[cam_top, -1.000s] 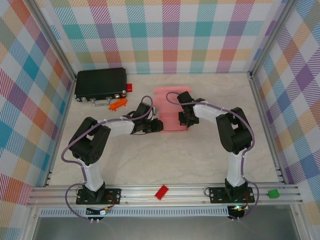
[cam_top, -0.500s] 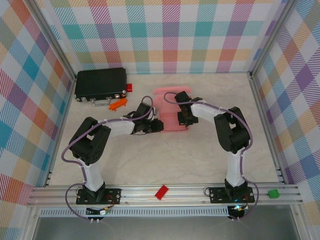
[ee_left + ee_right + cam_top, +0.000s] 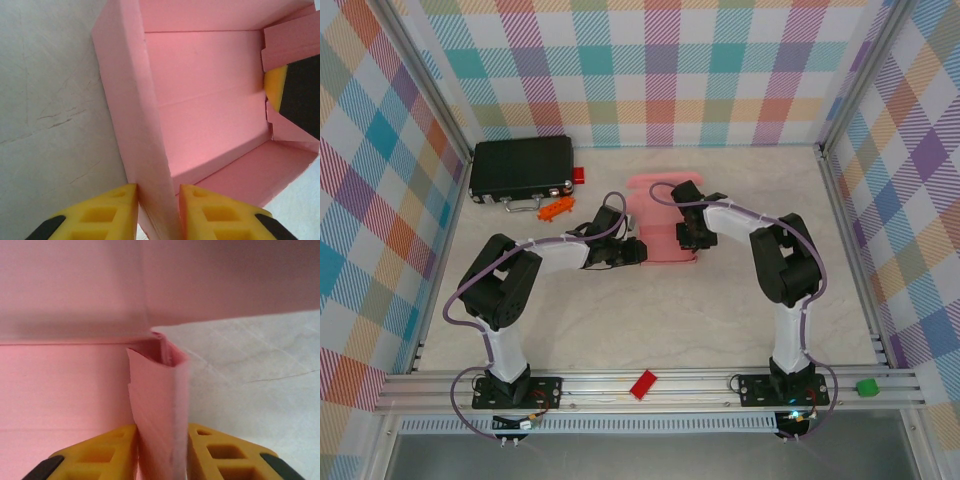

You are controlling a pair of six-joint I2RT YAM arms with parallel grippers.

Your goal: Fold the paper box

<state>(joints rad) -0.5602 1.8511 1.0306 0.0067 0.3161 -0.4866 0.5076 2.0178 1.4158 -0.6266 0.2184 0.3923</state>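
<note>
The paper box (image 3: 658,212) is a pale-pink open tray with raised walls, lying mid-table between both arms. My left gripper (image 3: 642,252) is shut on its left wall. In the left wrist view the yellow fingertips (image 3: 158,200) press that wall from both sides, and the box floor (image 3: 210,100) lies beyond. My right gripper (image 3: 692,240) holds the opposite wall. In the right wrist view its fingers (image 3: 162,440) hold a doubled-over flap (image 3: 157,405) that bulges between them, next to the box floor (image 3: 65,385). A right finger (image 3: 295,95) shows in the left wrist view.
A black case (image 3: 521,168) lies at the back left, with a small red block (image 3: 578,174) and an orange piece (image 3: 556,209) beside it. On the front rail sit a red block (image 3: 643,384) and a green block (image 3: 866,387). Plaid walls enclose the table.
The right wrist has stayed at the box's right wall. The box and the left arm have stayed put.
</note>
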